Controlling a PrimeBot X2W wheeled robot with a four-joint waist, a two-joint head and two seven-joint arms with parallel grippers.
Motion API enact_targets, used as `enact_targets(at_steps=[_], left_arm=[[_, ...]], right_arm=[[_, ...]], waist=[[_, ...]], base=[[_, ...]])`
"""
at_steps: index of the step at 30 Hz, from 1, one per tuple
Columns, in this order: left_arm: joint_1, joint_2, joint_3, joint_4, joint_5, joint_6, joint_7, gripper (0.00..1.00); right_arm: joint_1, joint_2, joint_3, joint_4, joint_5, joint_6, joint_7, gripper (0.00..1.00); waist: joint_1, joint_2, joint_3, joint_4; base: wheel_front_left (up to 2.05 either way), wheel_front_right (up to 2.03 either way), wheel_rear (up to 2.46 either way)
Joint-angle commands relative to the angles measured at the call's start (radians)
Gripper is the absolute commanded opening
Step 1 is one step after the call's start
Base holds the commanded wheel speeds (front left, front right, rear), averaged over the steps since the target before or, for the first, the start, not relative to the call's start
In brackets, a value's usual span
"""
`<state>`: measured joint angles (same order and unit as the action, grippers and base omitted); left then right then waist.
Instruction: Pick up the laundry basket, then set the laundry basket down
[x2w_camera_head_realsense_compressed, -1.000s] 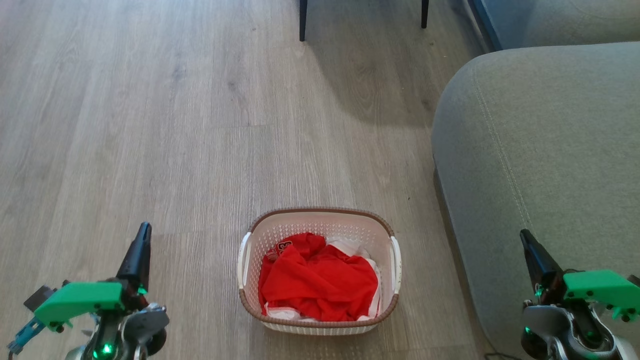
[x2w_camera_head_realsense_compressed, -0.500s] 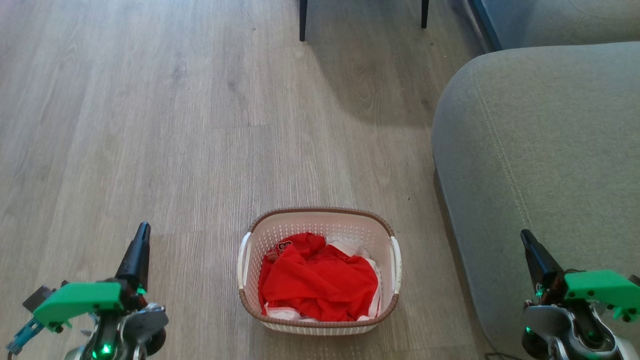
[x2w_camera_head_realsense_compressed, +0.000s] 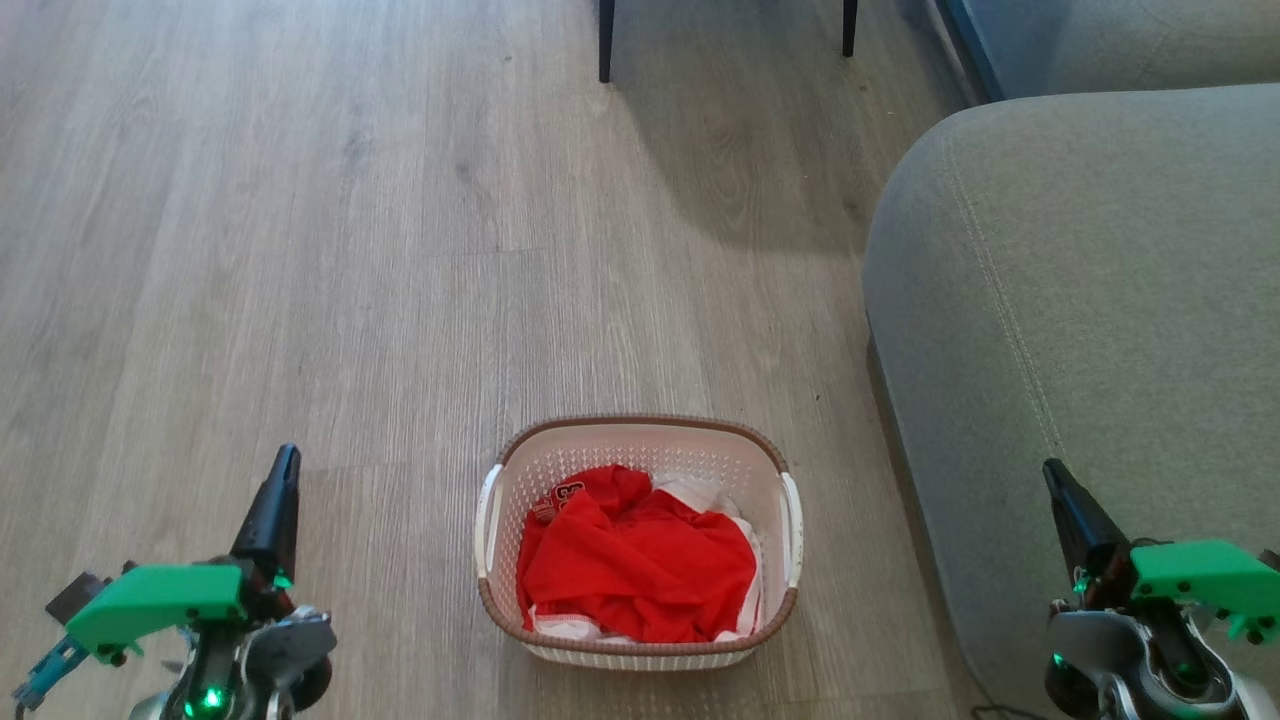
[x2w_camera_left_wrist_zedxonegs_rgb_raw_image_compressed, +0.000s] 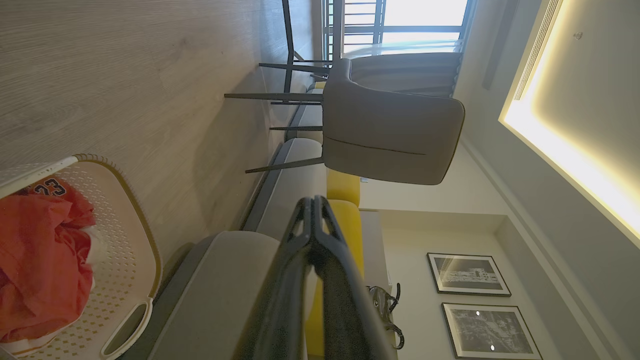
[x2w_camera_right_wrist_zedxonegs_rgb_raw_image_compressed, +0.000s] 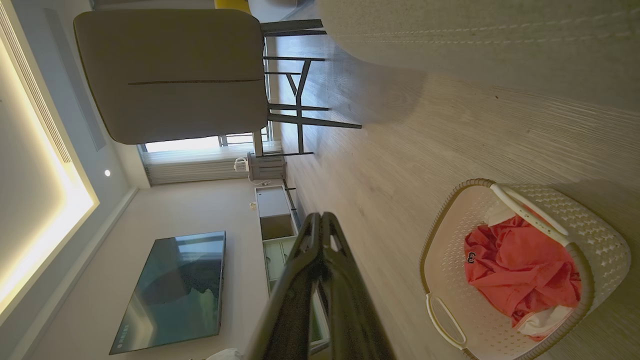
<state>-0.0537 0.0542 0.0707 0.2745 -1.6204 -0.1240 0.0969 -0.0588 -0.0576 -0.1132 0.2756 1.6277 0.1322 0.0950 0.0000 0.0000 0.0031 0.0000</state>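
The laundry basket (x2w_camera_head_realsense_compressed: 760, 470) stands on the wood floor in the lower middle of the head view, white and perforated, with a brown rim and white side handles. Red and white clothes (x2w_camera_head_realsense_compressed: 640, 565) lie in it. It also shows at the left in the left wrist view, laundry basket (x2w_camera_left_wrist_zedxonegs_rgb_raw_image_compressed: 132, 240), and at the right in the right wrist view, laundry basket (x2w_camera_right_wrist_zedxonegs_rgb_raw_image_compressed: 597, 235). My left gripper (x2w_camera_head_realsense_compressed: 285, 465) is well to its left, fingers together, holding nothing. My right gripper (x2w_camera_head_realsense_compressed: 1052, 475) is well to its right, over the sofa, also shut and empty. Both sets of fingertips (x2w_camera_left_wrist_zedxonegs_rgb_raw_image_compressed: 314, 201) (x2w_camera_right_wrist_zedxonegs_rgb_raw_image_compressed: 320, 216) meet.
A grey sofa (x2w_camera_head_realsense_compressed: 1090, 330) fills the right side, close to the basket's right handle. Dark chair legs (x2w_camera_head_realsense_compressed: 605, 40) stand at the far end of the floor; the grey chair (x2w_camera_left_wrist_zedxonegs_rgb_raw_image_compressed: 390, 130) shows in the wrist views. Open floor lies ahead and to the left.
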Motion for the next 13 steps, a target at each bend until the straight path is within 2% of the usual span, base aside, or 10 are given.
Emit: enact_targets(at_steps=[1,13], left_arm=[[-0.053,0.004,0.033,-0.030,0.003,-0.007,0.008,0.00],[-0.054,0.003,0.035,-0.030,0.005,-0.007,0.009,0.00]], right_arm=[[-0.048,-0.005,0.016,-0.032,-0.006,-0.002,0.005,0.00],[-0.048,-0.003,0.013,-0.032,-0.008,-0.002,0.007,0.00]], waist=[[0.0000,0.0000,0.000,0.000],[0.0000,0.0000,0.000,0.000]], base=[[0.00,0.00,0.00],[0.00,0.00,0.00]])
